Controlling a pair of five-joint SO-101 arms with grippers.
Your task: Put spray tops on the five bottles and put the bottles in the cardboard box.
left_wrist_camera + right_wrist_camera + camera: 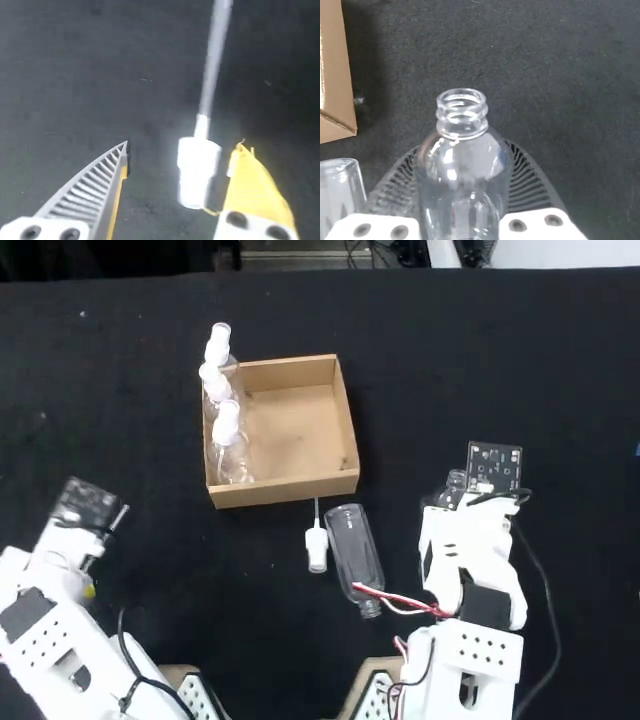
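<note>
High view: I log the cardboard box [347,420], three capped bottles [226,430] inside, a bare bottle [355,558] lying at its 6 o'clock.
Left wrist: left gripper [183,146] spread, spray top [197,170] unclamped; it could roll.
Right wrist: right gripper [463,150] pinching uncapped bottle [460,200].

Spray top [197,172] blurred, cut by frame edge.
</note>
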